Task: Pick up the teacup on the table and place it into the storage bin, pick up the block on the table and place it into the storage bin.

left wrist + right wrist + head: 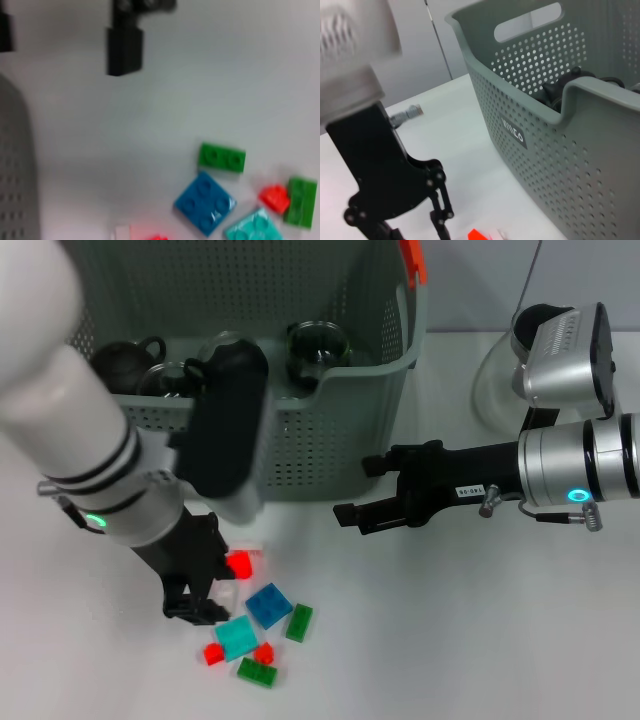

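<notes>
In the head view the storage bin (330, 440) fills the upper centre of the frame, with dark teaware already inside; one glass cup (318, 352) shows near its middle, so the teacup half looks done. Most blocks are still on the table, in a loose cluster at lower centre: a blue block (269, 605), a teal block (236, 638), green and red ones around them. The left gripper (200, 602) sits low at the cluster's left edge, just beside a red block (238, 564); its jaws appear half closed, a small clear block pinched. The right gripper (365, 490) hovers at centre right before the bin, jaws spread and empty.
</notes>
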You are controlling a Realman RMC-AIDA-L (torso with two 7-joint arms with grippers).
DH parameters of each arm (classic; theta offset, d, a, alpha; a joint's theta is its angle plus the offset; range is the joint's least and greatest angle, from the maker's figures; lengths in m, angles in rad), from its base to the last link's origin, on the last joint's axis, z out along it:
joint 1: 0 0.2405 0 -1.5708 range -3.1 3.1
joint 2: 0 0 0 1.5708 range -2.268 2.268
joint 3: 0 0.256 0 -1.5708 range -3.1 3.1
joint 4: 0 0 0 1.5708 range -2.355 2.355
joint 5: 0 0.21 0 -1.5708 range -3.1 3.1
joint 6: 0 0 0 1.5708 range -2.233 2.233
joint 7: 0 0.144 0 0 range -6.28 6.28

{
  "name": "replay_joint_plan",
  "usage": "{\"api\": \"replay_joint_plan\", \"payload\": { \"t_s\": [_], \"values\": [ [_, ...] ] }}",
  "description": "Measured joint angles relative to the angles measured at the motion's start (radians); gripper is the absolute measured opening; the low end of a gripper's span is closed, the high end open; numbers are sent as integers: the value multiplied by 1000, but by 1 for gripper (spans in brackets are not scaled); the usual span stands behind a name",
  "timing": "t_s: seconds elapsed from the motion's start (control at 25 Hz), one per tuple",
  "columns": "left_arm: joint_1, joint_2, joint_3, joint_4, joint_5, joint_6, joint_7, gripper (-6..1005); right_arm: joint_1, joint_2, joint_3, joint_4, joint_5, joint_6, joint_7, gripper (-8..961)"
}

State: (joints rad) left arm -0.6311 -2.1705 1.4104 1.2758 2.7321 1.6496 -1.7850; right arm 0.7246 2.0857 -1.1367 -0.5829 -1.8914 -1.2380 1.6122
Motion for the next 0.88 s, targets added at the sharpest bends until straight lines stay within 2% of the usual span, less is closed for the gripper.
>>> {"api": "replay_joint_plan", "payload": {
  "t_s": [0.2,0.24,0.36,0.48,0.56,0.68,0.88],
  "values": [
    [49,2,-222,35,-176,46,1,431,-1,-2,0,1,-3,0,0,945],
    [49,2,-222,35,-176,46,1,434,-1,-2,0,1,-5,0,0,945],
    [65,5,-414,48,-336,113,-1,443,-2,-5,0,2,-6,-6,1,946],
    [51,8,-621,71,-454,189,-38,452,-3,-8,0,3,-6,-8,6,946],
    [42,14,-674,88,-492,193,-74,458,-3,-10,0,4,-6,-9,8,946],
    [18,39,-710,106,-549,155,-142,468,-3,-12,0,5,-6,-10,9,946],
    [-54,74,-698,52,-519,-53,-245,483,-4,-11,-7,2,-6,-12,2,946]
  ]
}}
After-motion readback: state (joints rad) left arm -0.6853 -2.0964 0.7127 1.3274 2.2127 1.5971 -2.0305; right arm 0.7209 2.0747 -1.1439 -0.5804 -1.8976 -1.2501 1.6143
